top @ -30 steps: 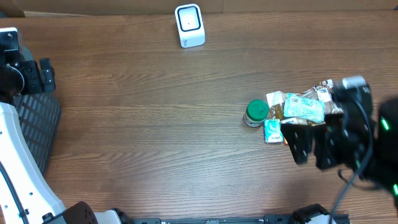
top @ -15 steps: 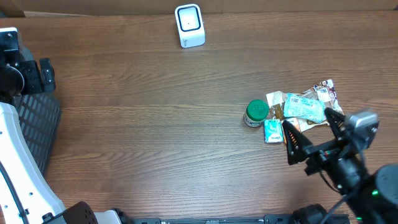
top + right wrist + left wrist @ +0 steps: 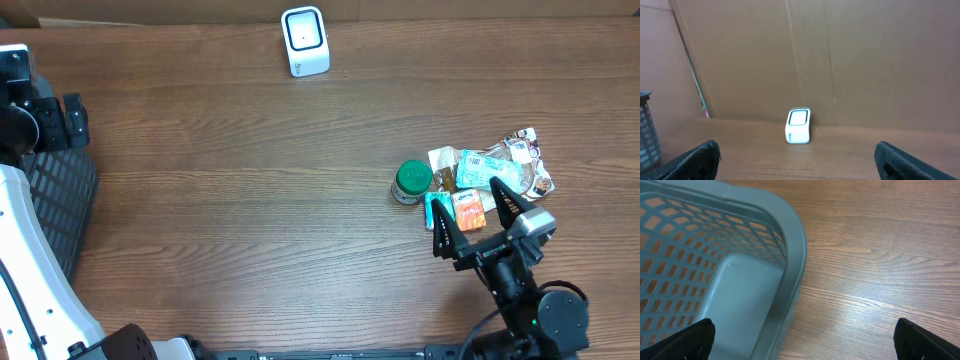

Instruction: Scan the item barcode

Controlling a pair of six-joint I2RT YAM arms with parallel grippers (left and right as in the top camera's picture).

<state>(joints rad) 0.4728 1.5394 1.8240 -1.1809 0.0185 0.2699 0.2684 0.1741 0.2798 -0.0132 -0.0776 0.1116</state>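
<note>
Several snack packets (image 3: pixel 487 175) and a green-lidded tub (image 3: pixel 411 181), heaped over on the right, untouched. Just lowered and swung level by the pile's near edge: right gripper (image 3: pixel 467 200), jaws wide, empty, facing the scanner (image 3: pixel 305 40). Same for left gripper (image 3: pixel 805 339), wide over the basket (image 3: pixel 792 240). Nothing grabbed, so no scan yet.

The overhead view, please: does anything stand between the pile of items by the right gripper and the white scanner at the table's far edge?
Nothing visible does. Only bare table lies between the pile and the scanner; the green-lidded jar sits at the pile's left, off that line.
</note>
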